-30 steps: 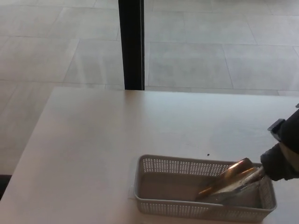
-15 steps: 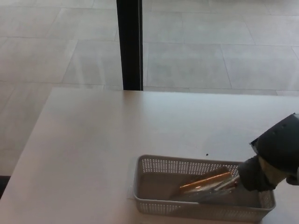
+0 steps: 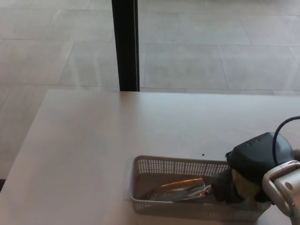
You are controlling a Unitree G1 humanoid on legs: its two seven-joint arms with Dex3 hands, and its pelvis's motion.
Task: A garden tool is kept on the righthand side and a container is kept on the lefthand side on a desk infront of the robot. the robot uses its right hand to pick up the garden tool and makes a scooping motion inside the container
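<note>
Grey perforated plastic formed the container, a shallow rectangular basket that sat on the pale desk close to the near edge and toward the robot's right of centre. Inside the container lay the garden tool, a small trowel with a metallic blade and a copper-toned sheen, stretched lengthwise along the floor of the basket with its tip toward the container's left end and its handle end toward the right end. The right hand, black and bulky, was lowered into the container's right end and was clenched about the tool's handle; individual fingers could not be separated in the blur. A light-coloured forearm section and a black cable ran off to the right of the container. Beyond the container, past the desk's far edge, a black vertical post stood on a grey tiled floor.
</note>
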